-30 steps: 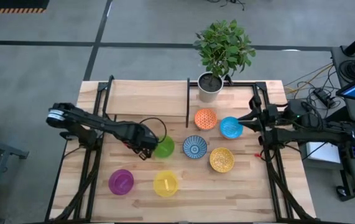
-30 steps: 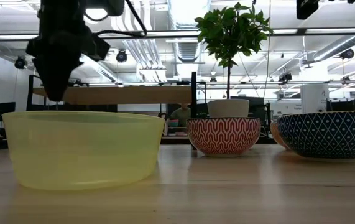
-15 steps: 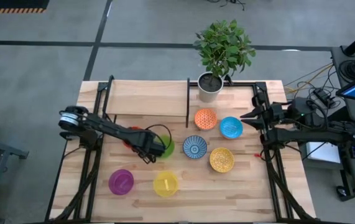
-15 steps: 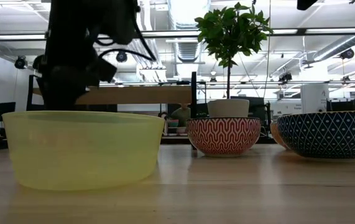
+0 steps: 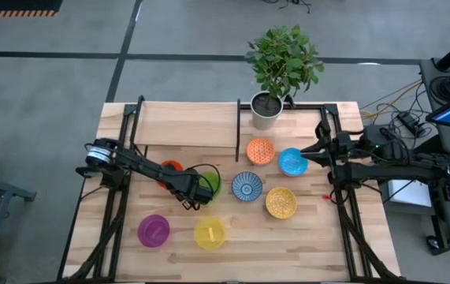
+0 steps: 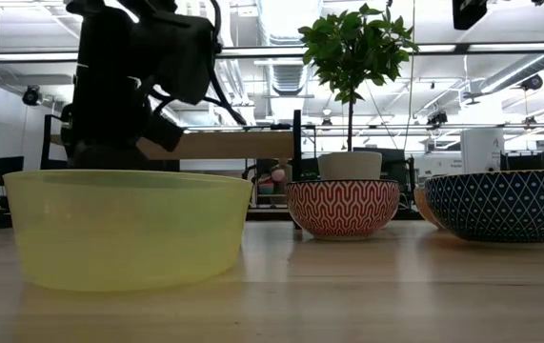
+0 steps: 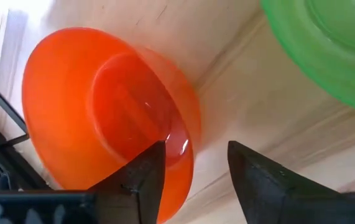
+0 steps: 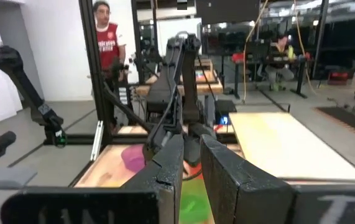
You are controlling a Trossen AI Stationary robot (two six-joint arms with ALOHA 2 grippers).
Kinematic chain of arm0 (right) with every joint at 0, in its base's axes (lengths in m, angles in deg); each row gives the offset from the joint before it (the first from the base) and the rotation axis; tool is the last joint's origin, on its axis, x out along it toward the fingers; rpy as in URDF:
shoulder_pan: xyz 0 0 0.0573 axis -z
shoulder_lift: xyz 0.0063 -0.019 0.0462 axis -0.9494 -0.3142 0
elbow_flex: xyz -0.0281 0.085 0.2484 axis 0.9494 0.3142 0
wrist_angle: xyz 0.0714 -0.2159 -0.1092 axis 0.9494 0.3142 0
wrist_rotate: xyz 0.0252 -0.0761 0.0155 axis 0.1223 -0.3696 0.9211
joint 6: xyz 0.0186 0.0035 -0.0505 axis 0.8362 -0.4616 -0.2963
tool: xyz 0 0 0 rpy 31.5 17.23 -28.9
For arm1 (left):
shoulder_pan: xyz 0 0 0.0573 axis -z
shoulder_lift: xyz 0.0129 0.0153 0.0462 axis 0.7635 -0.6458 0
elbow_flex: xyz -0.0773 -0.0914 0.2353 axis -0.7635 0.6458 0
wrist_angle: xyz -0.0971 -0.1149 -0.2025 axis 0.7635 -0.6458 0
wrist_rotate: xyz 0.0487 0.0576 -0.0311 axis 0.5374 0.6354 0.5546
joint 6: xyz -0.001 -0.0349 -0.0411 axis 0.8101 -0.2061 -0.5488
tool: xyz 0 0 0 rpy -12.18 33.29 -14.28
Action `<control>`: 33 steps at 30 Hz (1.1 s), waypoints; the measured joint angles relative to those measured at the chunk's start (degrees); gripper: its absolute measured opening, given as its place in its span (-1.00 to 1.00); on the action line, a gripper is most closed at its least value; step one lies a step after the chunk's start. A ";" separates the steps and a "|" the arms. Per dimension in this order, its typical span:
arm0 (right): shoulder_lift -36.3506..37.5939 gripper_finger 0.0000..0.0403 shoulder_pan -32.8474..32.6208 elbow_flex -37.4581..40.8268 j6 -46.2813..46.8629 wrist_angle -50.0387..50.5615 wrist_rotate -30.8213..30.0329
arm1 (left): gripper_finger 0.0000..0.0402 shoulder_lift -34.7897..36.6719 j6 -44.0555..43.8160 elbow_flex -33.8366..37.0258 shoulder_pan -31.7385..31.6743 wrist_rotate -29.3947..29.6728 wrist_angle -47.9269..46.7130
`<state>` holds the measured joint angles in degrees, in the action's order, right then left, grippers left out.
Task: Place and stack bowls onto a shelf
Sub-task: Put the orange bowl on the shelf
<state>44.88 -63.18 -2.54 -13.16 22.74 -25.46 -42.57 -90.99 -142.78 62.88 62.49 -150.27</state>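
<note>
The left arm is reaching from the left edge across the surface toward the middle, its dark links lying low and angled forward. The left claw (image 5: 191,192) is hanging close over the surface, and its fingers (image 7: 141,177) are standing apart with a clear gap between them. The right arm is waiting at the right edge, folded along that side, with the right claw (image 5: 319,150) pointing inward and its fingers (image 8: 165,168) sitting close together with only a slim gap.
</note>
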 joint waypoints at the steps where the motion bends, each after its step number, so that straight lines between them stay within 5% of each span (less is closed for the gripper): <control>1: -0.06 -0.76 0.00 0.00 0.01 0.08 0.01 | -0.31 -0.20 0.22 0.00 0.00 0.00 0.14; 12: 0.07 -0.76 0.00 0.00 -1.77 0.75 -0.01 | -0.97 -0.25 1.22 0.00 0.12 -2.89 0.33; 18: 0.07 -0.76 0.00 0.00 -2.66 0.80 0.00 | -0.99 1.59 3.43 -0.16 1.39 -6.56 0.21; 24: 0.07 -0.76 0.00 0.00 -3.02 0.80 -0.01 | -1.00 8.53 17.42 -0.20 5.47 -13.47 -0.89; 33: -1.12 -0.76 0.02 0.00 -3.63 0.75 -0.03 | -1.00 21.46 21.43 -0.78 7.42 -11.37 -3.01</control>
<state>43.77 -63.15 -2.54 -16.79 23.50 -25.49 -21.11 -69.56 -143.56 70.30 51.13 -153.29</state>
